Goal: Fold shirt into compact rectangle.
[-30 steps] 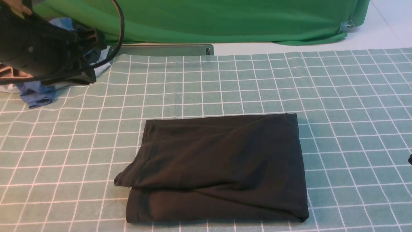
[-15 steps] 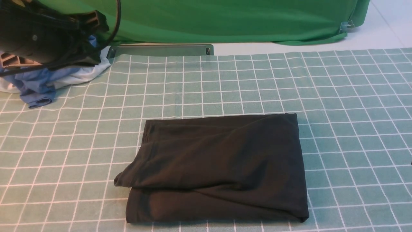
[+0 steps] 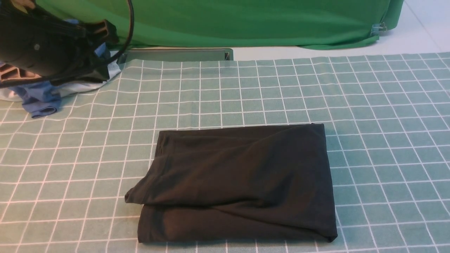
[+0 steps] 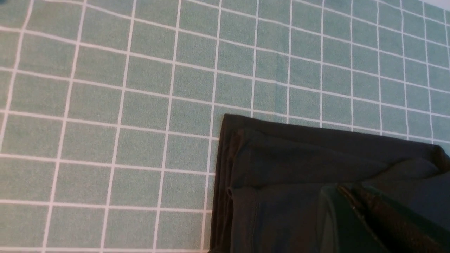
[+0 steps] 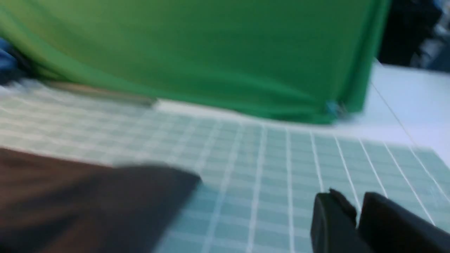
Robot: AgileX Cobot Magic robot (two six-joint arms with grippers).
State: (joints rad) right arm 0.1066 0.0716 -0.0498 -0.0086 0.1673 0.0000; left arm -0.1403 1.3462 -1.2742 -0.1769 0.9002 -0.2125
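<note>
I see the shirt (image 3: 233, 182) lying folded into a rough rectangle on the checked cloth (image 3: 379, 105) covering the desk, its left corner bulging out a little. My left gripper (image 4: 355, 207) hovers above the shirt's left edge, jaws together and empty. My right gripper (image 5: 357, 207) hangs off to the shirt's right over bare cloth; its jaws show a narrow gap and hold nothing. Blue and white garments (image 3: 38, 102) sit well behind the shirt, leftward, under my left arm (image 3: 42, 45).

Folded shirt (image 3: 235, 182) on checked tablecloth (image 3: 369, 105)
</note>
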